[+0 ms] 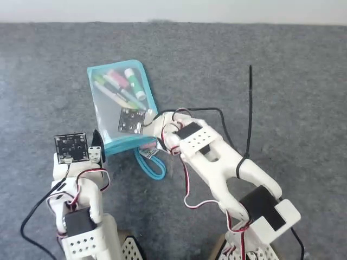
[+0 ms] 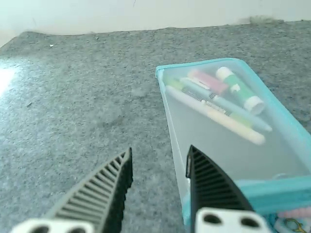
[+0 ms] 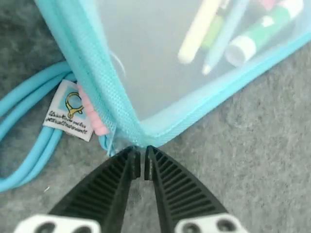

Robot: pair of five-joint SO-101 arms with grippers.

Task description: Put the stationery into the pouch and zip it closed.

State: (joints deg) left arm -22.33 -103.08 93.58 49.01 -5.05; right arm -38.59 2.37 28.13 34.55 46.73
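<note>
The grey mat (image 1: 271, 81) carries a clear, teal-edged pouch (image 1: 116, 111). Its long axis runs far to near, with the zip edge nearest the arms. The left gripper (image 2: 159, 155) sits at the near-left corner with its fingers part open. The right gripper (image 3: 140, 158) has its fingers almost together, tips touching the near-right corner. From there the zip runs left, so the right arm seems best placed to finish the zip. A teal strap (image 1: 154, 165) trails nearer. Pens and a glue stick (image 1: 119, 86) lie inside.

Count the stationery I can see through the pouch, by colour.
Pink marker: 1
Green-and-white stick: 1
Yellow pen: 1
Light blue pen: 1
Light green pen: 1
Total: 5, though overlap inside the pouch may hide more.
</note>
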